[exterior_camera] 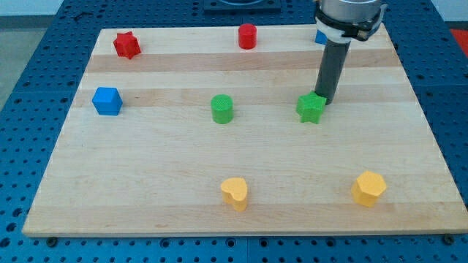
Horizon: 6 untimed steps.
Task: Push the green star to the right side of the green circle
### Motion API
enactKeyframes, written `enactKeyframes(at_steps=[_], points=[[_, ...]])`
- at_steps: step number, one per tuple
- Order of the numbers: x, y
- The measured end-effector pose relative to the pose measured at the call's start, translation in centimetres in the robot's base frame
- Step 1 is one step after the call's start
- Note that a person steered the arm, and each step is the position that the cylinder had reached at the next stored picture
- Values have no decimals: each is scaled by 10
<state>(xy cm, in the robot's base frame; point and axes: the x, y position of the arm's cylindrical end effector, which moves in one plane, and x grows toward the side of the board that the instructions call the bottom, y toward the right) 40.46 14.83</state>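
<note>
While the green star-shaped plastic block [311,108] lies on the pale wooden board [241,168], my tip [324,100] touches its edge at about 1 o'clock. The star sits at 3 o'clock from the green cylindrical plastic block, the green circle [221,108], well apart and roughly level with it; I judge the goal side already reached. My rod has no jaws and holds nothing, merely pressing the star. Contact on the upper-right edge suggests a leftward, downward nudge to close the spacing. No brand, label or writing is legible.
</note>
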Motion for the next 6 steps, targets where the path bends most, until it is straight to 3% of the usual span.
enactKeyframes(at_steps=[1, 5, 6], points=[[14, 56], [25, -113], [32, -109]])
